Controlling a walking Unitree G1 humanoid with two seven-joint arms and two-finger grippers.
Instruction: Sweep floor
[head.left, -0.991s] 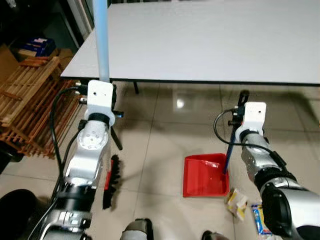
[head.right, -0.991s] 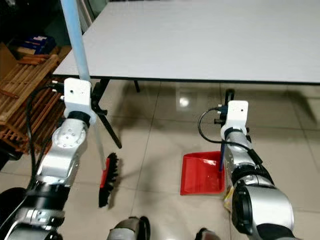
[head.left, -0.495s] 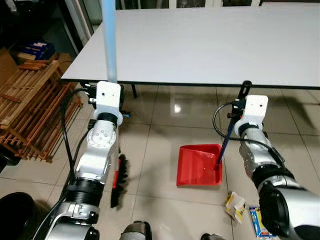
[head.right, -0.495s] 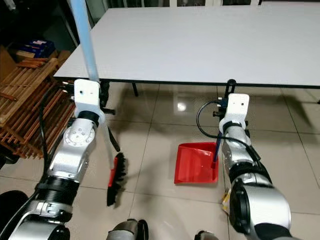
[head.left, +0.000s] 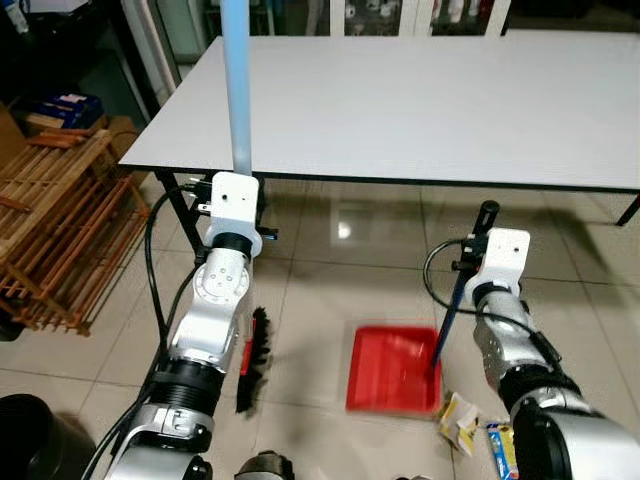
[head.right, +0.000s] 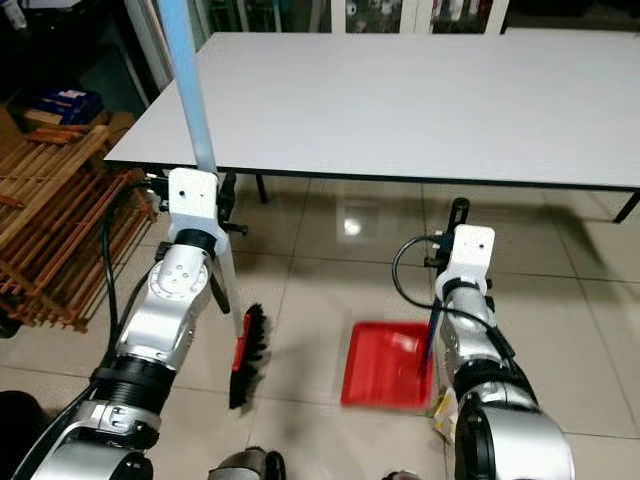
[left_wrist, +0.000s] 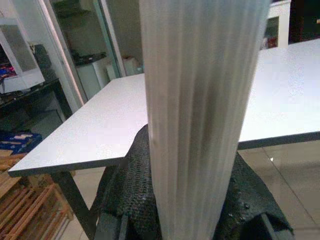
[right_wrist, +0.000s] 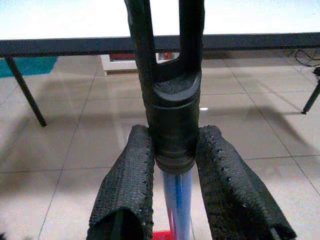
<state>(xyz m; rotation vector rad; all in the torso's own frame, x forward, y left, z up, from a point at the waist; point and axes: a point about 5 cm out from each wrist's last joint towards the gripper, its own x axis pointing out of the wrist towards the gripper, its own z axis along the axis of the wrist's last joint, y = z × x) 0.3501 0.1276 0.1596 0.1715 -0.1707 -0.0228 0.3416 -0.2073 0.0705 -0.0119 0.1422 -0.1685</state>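
Surroundings: I see a large white rectangular table with black legs straight ahead, over a glossy beige tiled floor.
Left side: a slatted wooden rack stands against the wall, well apart from the arms; a blue box sits behind it.
Obstruction: a black table leg runs down just behind the left arm, close to the broom pole.
Litter: crumpled yellow-and-white wrappers lie on the tiles just beside the dustpan's right corner.
Broom: the pale blue ribbed broom pole stands nearly upright; its red-backed black bristle head rests on the floor below the left arm.
Left gripper: I see its black fingers pressed to either side of the pole, clamped on it.
Dustpan: the red plastic dustpan lies flat on the tiles between the arms, nearer the right one, its blue shaft with black forked grip rising upright.
Right gripper: both pads squeeze the black grip where it meets the blue shaft.
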